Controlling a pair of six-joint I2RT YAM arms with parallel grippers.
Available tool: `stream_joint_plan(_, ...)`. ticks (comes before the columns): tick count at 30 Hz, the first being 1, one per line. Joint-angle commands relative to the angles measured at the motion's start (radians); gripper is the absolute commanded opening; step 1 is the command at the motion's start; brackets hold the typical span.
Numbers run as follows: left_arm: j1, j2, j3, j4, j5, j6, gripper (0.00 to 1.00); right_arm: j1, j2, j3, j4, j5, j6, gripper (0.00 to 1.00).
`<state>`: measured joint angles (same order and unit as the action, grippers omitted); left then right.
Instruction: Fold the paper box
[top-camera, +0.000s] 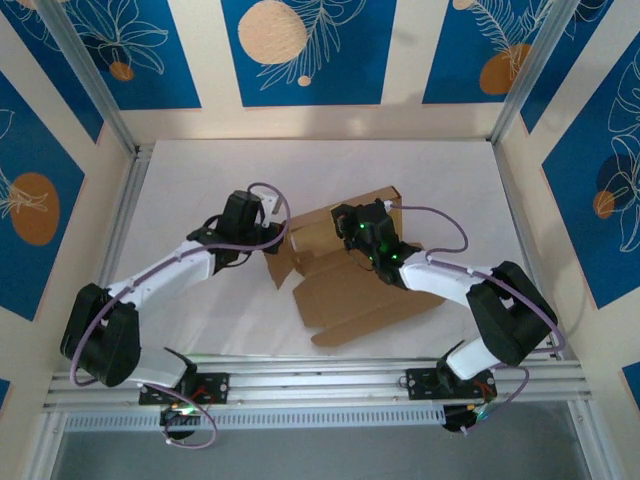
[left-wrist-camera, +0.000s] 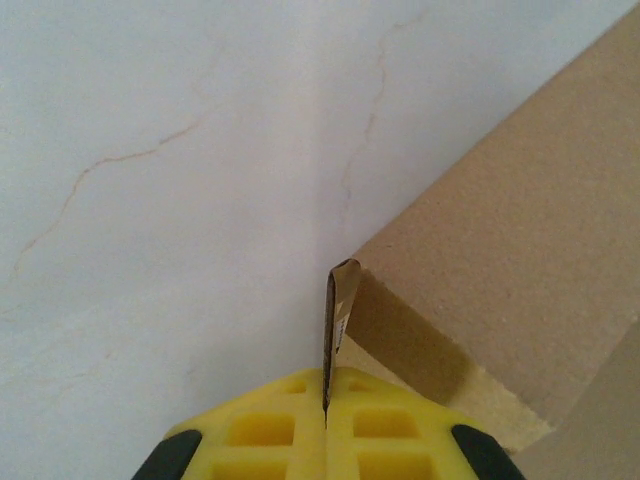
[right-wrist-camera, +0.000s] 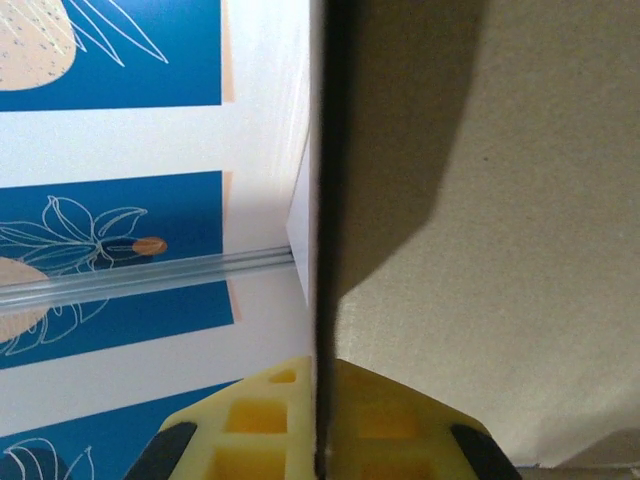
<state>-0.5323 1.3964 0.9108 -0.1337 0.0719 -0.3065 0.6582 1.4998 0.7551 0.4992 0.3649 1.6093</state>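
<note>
**Top view.** The paper box (top-camera: 350, 290), a plain brown cardboard sheet partly folded up, lies on the white table (top-camera: 200, 180) between the two arms. Its near portion lies flat and open; its far portion stands up as a raised wall. The left claw (top-camera: 272, 240) meets the box at its left edge. The right claw (top-camera: 352, 228) sits over the box's raised middle, at the top of an upright panel.

**Left wrist view.** The left claw (left-wrist-camera: 325, 405) is closed. Its yellow fingers (left-wrist-camera: 270, 430) pinch a thin cardboard flap of the box, seen edge-on and rising from between them. The rest of the box spreads to the right of this flap.

**Right wrist view.** The right claw (right-wrist-camera: 320, 410) is likewise clamped on cardboard. An upright panel of the box, seen edge-on as a dark line, runs up from between the fingers, and its broad brown face lies to the right.

**Surroundings.** The walls (top-camera: 300, 50) behind and on both sides of the box carry blue panels with white leaf outlines and orange discs. Metal posts (top-camera: 90, 80) rise beyond the box's far corners. A rail (top-camera: 320, 380) on the box's near side carries the arm bases. Purple cables (top-camera: 440, 225) loop along both arms, one arching just right of the box. From above, both wrists cover parts of the box.
</note>
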Motion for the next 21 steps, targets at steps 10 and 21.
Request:
stream_joint_plan(10, -0.032, 0.022, -0.249, 0.764, -0.059, -0.321, 0.19, 0.094, 0.058, -0.067, -0.011, -0.045, 0.122, 0.07)
stream_joint_plan(21, -0.034, 0.006, -0.375, 0.974, -0.043, -0.347, 0.35, 0.047, 0.096, -0.119, 0.037, -0.044, 0.108, 0.06)
